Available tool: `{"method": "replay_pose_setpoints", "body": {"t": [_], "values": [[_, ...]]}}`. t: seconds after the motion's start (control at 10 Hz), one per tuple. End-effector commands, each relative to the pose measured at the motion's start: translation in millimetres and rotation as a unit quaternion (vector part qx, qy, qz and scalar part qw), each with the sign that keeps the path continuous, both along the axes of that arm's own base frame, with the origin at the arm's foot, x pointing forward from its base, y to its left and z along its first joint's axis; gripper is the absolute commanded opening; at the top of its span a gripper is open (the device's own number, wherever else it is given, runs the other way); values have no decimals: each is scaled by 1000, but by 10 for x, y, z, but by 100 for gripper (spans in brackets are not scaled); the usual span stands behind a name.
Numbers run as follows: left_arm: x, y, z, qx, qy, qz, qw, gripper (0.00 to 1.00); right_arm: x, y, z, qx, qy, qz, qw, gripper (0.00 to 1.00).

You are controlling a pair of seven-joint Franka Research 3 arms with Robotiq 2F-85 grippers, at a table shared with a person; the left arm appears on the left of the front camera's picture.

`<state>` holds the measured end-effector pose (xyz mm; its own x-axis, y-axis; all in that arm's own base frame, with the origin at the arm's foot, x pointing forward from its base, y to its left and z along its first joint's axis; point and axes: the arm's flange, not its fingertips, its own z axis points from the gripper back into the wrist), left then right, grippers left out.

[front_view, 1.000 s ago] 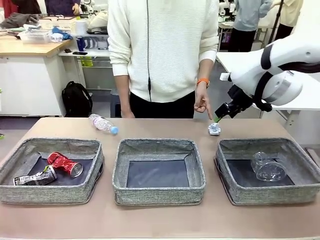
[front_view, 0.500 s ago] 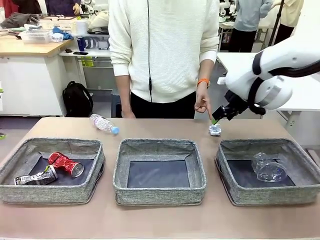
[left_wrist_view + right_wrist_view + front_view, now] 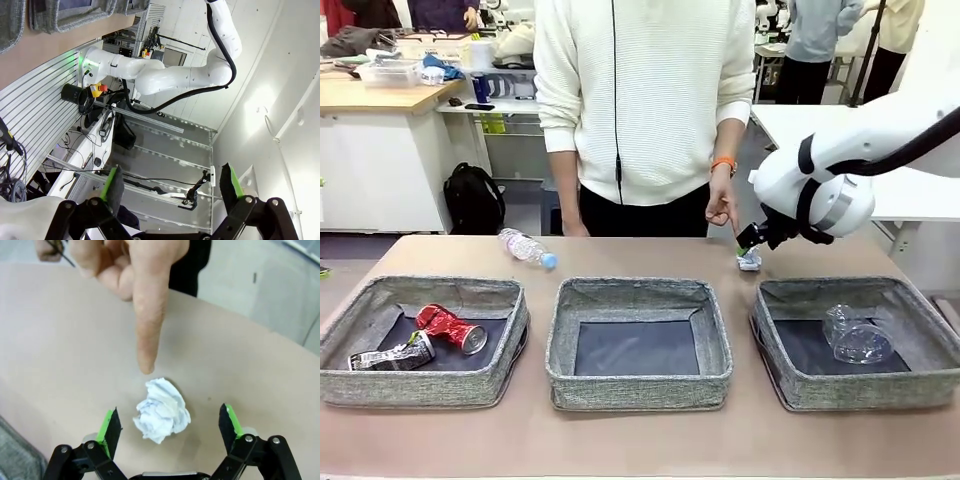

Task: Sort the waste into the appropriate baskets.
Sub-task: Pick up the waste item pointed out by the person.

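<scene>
Paper ball: crumpled, white, soft, irregular. It lies on the table, far right, just beyond the right basket.
Person's finger: points at the ball, tip just short of it.
Right gripper: released, empty, its jaws straddling the ball from above without touching it.
Step, as judged: picking up the paper. The next move calls for lowering, a light close, then a carry, probably to the middle basket.
Other stock: 1 clear ribbed bottle, far left.
Left gripper: released, empty.
</scene>
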<state>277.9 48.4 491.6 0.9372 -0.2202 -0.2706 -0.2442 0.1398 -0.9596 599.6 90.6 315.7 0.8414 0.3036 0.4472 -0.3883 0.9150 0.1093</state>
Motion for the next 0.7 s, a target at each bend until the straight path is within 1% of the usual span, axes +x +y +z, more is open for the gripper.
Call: {"method": "replay_pose_setpoints", "body": {"t": [0.0,0.1,0.3,0.5,0.6], "values": [[-22,19,-1,0,-8,-10,1000,100,85,35,-71,-12,-14,-19,1000,100],[-22,19,-1,0,-8,-10,1000,100,110,29,-114,-9,-18,-29,999,100],[-22,19,-1,0,-8,-10,1000,100,120,63,-168,0,-19,-21,1000,100],[-22,19,-1,0,-8,-10,1000,100,127,82,-200,8,-3,-22,1000,100],[-22,19,-1,0,-8,-10,1000,100,123,83,-198,15,-2,-20,1000,100]]}}
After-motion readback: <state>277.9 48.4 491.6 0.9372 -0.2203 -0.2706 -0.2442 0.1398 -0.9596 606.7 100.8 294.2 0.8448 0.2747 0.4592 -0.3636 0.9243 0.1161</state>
